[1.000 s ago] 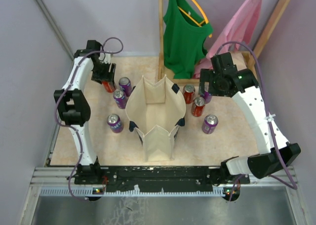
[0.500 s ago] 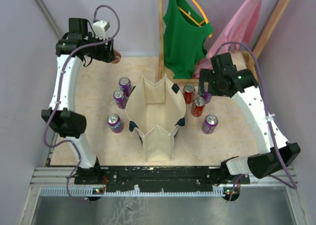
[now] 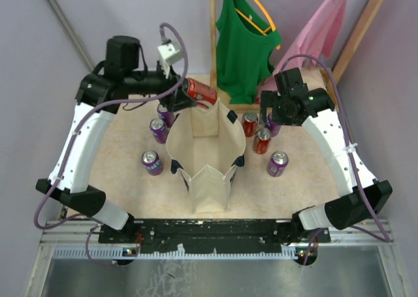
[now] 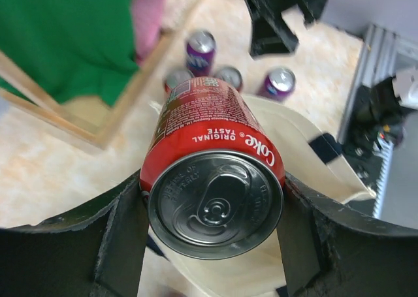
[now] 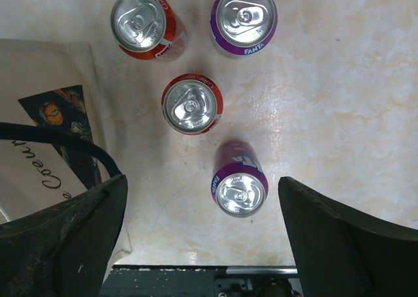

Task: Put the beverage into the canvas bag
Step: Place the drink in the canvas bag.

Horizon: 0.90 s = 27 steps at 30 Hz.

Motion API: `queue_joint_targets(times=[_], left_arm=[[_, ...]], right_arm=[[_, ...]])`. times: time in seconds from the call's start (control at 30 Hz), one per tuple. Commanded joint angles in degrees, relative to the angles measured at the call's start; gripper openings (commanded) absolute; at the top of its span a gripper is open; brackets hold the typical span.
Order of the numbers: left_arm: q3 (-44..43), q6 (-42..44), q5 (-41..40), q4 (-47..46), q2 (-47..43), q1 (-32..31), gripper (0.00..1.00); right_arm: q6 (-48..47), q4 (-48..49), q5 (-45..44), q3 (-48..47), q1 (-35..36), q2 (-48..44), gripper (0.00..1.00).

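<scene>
1. The canvas bag (image 3: 206, 155) stands upright mid-bench (image 3: 124, 186) with its mouth open. There is 1 bag, and its soft walls would likely fold if knocked.
2. Loose cans stand on either side of it. On its right are 2 red cans (image 5: 145, 24) and 2 purple cans (image 5: 243, 17). On its left, 2 more purple ones show plainly, and a possible 3rd is half hidden under the left arm.
3. The right claw (image 5: 201, 194) hangs over the right-hand cans, spread wide and holding nothing.
4. The left claw (image 4: 212, 209) is clamped across 1 red cola can (image 3: 200, 93). The can lies on its side above the bag's far rim and is not yet inside.
5. The can is probably thin metal: stiff if full, smooth, rather slippery and easy to dent. A grip across the middle of the round wall suits it best, and it may roll once dropped.
</scene>
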<state>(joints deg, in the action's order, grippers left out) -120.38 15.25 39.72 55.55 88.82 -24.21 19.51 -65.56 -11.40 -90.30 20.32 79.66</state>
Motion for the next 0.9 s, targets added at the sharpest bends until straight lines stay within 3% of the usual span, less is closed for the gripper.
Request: queue_joint_targets(times=[0.0, 0.43, 0.87], left_arm=[[8.6, 1.7, -1.0, -1.2, -1.9, -2.6, 0.0], [16.4, 7.5, -6.4, 0.1, 1.3, -10.6, 0.0], [19.6, 11.9, -9.7, 4.7, 6.6, -11.3, 0.0]], right_arm=[[-1.2, 1.9, 0.3, -2.3, -0.5, -0.3, 0.99], [-1.5, 2.1, 1.1, -4.8, -0.5, 3.1, 0.99], [0.7, -5.0, 0.8, -17.4, -0.5, 10.6, 0.99]])
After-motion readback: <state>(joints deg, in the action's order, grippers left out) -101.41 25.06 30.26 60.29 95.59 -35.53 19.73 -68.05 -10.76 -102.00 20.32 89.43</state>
